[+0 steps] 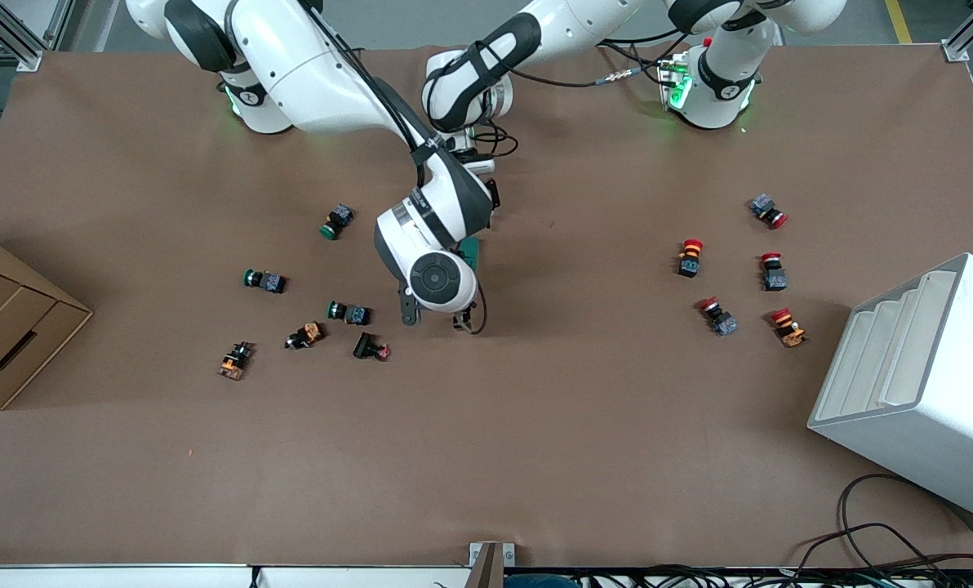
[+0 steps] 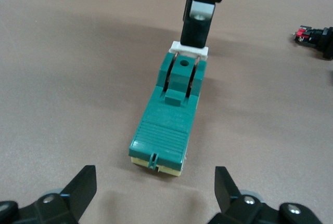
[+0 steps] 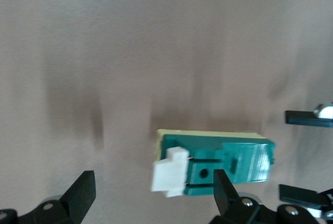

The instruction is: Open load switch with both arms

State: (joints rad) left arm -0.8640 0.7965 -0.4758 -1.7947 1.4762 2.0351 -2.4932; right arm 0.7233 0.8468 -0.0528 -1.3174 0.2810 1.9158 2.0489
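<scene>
Under both grippers, load switch (image 2: 169, 119) partly hidden

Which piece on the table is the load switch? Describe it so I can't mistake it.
Look mid-table, where both arms meet: the load switch lies on the brown table, under the right gripper and facing the open left gripper. Unlike the small round-capped push buttons nearby, it is a long green block with a white lever at one end.

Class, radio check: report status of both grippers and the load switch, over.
Left gripper open, at the load switch ribbed end. Right gripper open, one finger at its white lever. Switch flat on table; nearest push button apart.
</scene>
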